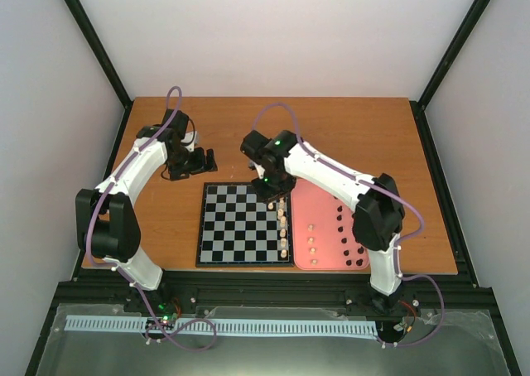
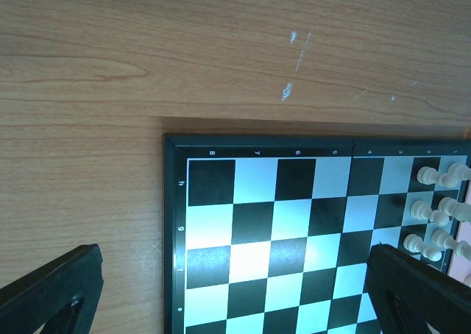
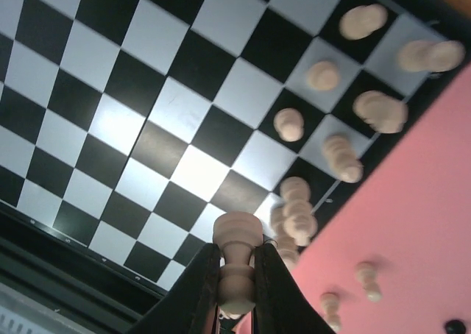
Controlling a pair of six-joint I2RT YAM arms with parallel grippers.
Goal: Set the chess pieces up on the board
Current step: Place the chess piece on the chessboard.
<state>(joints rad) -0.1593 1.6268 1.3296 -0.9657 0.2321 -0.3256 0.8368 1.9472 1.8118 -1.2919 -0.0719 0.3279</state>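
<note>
The checkered board (image 1: pixel 240 224) lies at the front edge of the table, a little left of the middle. Several cream chess pieces (image 1: pixel 283 227) stand along its right edge, seen also in the right wrist view (image 3: pixel 324 75) and the left wrist view (image 2: pixel 434 201). My right gripper (image 1: pixel 273 195) hovers over the board's far right corner, shut on a cream piece (image 3: pixel 237 268) held between its two fingers (image 3: pixel 200 293). My left gripper (image 1: pixel 196 162) sits beyond the board's far left corner, open and empty (image 2: pixel 234 257), looking down at the board (image 2: pixel 294 224).
A pink tray (image 1: pixel 327 210) lies against the board's right side. It holds a few cream pieces (image 1: pixel 312 239) and several black pieces (image 1: pixel 348 235). In the right wrist view the tray (image 3: pixel 419 224) fills the lower right. Bare wooden table (image 2: pixel 184 54) lies beyond the board.
</note>
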